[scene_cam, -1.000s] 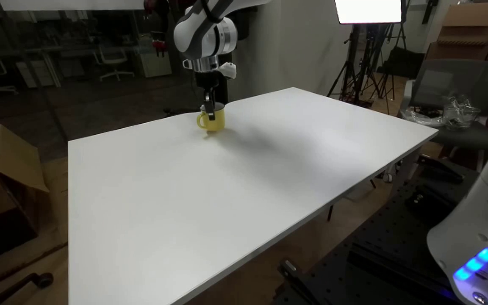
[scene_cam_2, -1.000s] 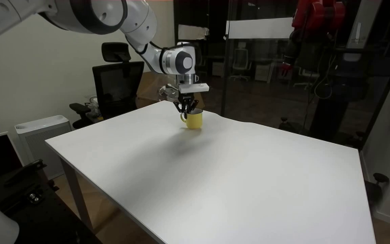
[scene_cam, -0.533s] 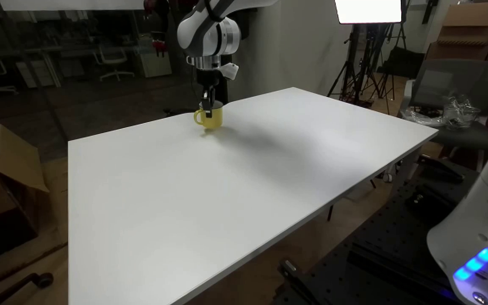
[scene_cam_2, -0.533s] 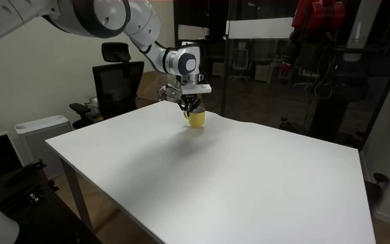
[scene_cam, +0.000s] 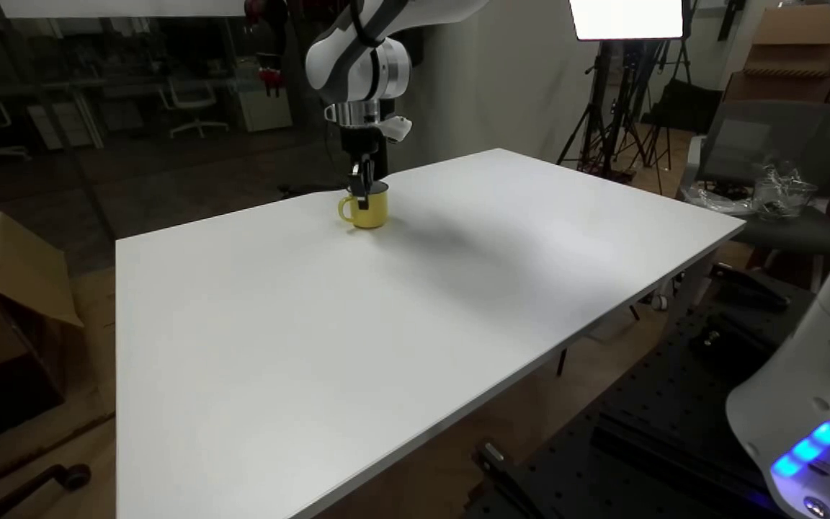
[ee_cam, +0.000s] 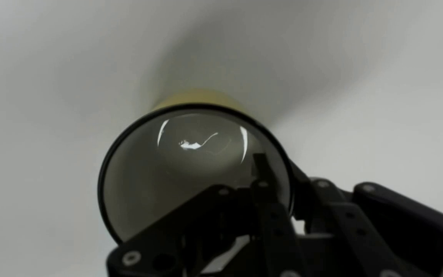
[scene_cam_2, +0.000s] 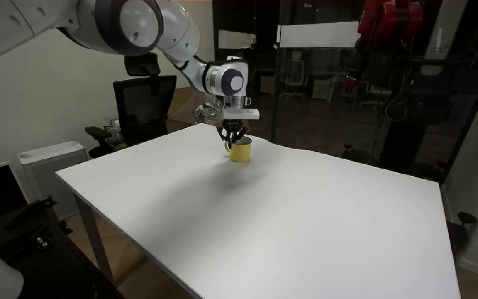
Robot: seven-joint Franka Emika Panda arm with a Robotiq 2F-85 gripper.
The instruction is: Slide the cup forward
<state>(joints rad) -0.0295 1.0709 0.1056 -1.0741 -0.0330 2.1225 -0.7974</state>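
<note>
In a dim room (scene_cam_2: 77, 99), over white table (scene_cam: 300, 317), end effector (ee_cam: 278, 164) apparently tight on cup (scene_cam_2: 241, 153).

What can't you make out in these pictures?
Cup handle: absent from the wrist view, probably behind the hand.
Cup rim: partly covered by the hand in the wrist view.
Arm: cut off by picture edges in both exterior views.
Red machine: cut off by the top edge in an exterior view.
</note>
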